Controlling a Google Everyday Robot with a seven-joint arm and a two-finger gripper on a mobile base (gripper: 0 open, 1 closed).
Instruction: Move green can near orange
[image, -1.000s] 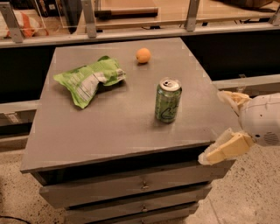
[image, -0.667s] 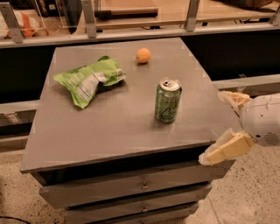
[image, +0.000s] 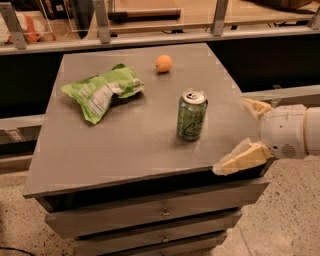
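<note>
The green can stands upright on the grey tabletop, right of centre, with a silver top and pale swirl markings. The orange lies near the table's far edge, well behind the can. My gripper is at the table's right edge, to the right of the can and apart from it. It is open and empty, with its two pale fingers spread wide: one fingertip is farther back and the other is nearer the front corner.
A green-and-white chip bag lies crumpled on the left part of the table. The table is a cabinet with drawers below. A railing with posts runs behind it. Speckled floor lies to the right.
</note>
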